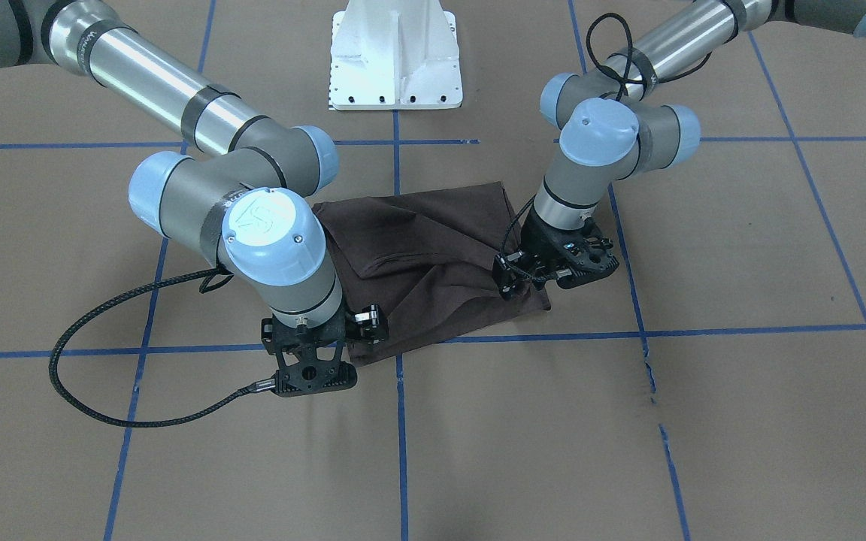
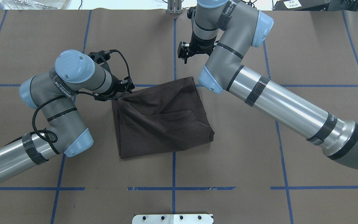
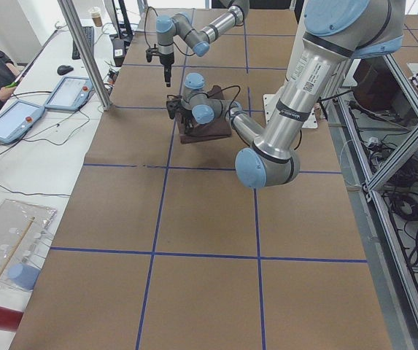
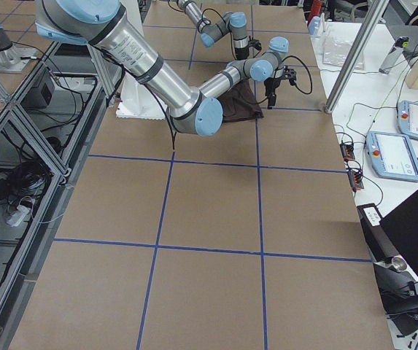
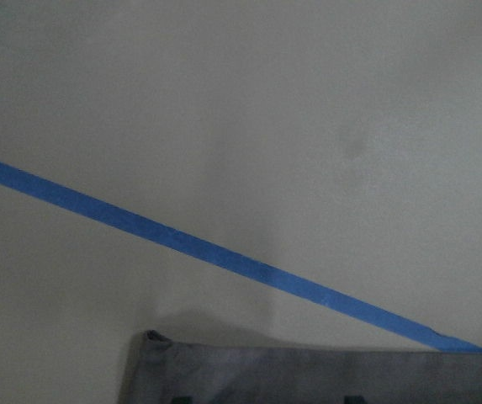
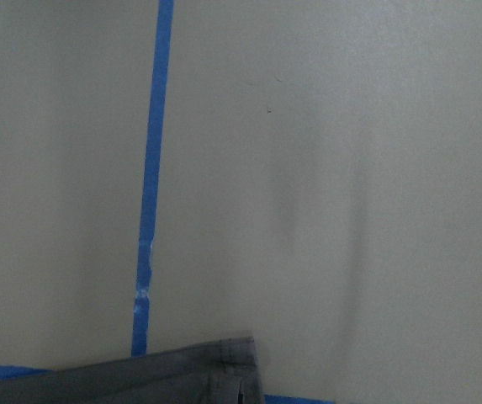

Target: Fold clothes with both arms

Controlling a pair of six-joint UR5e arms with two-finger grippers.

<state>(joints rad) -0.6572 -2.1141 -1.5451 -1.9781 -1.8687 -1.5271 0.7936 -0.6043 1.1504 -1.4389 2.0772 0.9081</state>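
Note:
The dark brown T-shirt (image 2: pixel 163 121) lies folded into a rough rectangle at the table's middle; it also shows in the front-facing view (image 1: pixel 433 255). My left gripper (image 2: pixel 125 91) sits low at the shirt's far left corner, touching or just above the fabric (image 1: pixel 522 276). My right gripper (image 2: pixel 183 55) hangs raised beyond the far right corner (image 1: pixel 364 324) and holds nothing that I can see. Each wrist view shows only a strip of fabric (image 5: pixel 308 374) (image 6: pixel 182 370) at the bottom edge, with fingertips just showing in the left one. My left gripper is partly open, but I cannot tell whether my right gripper is open or shut.
Brown paper (image 2: pixel 259 161) with blue tape lines (image 2: pixel 173 174) covers the table. The white pedestal (image 1: pixel 395 60) stands at the robot's side. Operator tablets (image 3: pixel 15 120) and a tray lie on a side table beyond the far edge.

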